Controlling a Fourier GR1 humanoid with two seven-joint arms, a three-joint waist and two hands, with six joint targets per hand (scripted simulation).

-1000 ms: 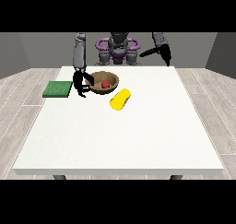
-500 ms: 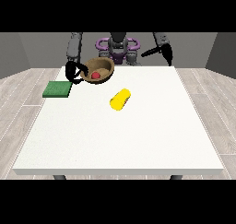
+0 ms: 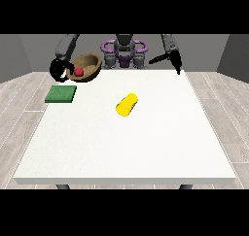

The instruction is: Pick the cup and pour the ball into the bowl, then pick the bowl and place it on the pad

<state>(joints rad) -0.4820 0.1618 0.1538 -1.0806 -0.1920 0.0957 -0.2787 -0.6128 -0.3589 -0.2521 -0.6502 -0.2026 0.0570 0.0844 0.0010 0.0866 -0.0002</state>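
You see the black hand at the view's left (image 3: pixel 60 70) with its fingers curled round the rim of the brown wooden bowl (image 3: pixel 89 64), holding it in the air, tilted, above the far left part of the white table (image 3: pixel 126 147). The small red ball (image 3: pixel 79 72) lies inside the bowl. The flat green square pad (image 3: pixel 61 93) lies on the table below it. The yellow cup (image 3: pixel 126 104) lies on its side near the middle. The hand at the view's right (image 3: pixel 171 58) hangs over the far edge; you cannot tell how its fingers are.
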